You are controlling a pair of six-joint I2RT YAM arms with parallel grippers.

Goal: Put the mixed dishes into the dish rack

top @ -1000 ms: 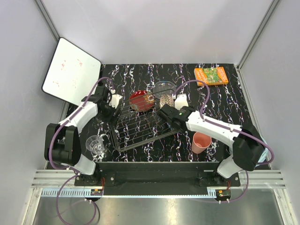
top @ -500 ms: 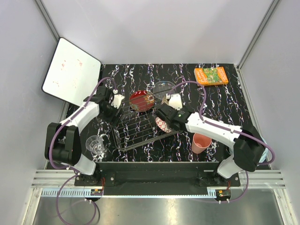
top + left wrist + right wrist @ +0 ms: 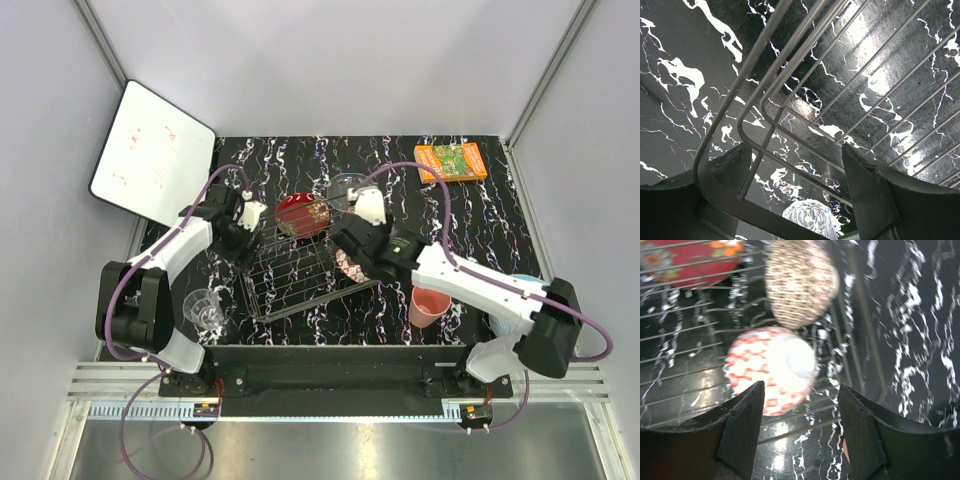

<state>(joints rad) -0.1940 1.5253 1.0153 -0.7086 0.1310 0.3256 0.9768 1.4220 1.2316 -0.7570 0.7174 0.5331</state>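
Wire dish rack [image 3: 292, 278] sits on the marbled surface [image 3: 480, 220], red dish [image 3: 303, 214] at its far end, as the left hand [image 3: 797, 160], fingers spread wide around a corner of its rim, appears placed to steady it. The right hand [image 3: 801, 390] hovers open and empty over a red-and-white bowl [image 3: 771, 371] tipped base-up at the rack's right edge beside a beige-brown bowl [image 3: 800, 282]. The pink cup [image 3: 430, 303] and glass cup [image 3: 205, 305] wait outside.

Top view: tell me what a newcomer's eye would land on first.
The wire dish rack sits in the middle of the black marbled table, the red gold-patterned dish at its far end, the left arm and right arm both reaching to it. The orange book stands out at the far right corner, and a white board leans off the far left corner.
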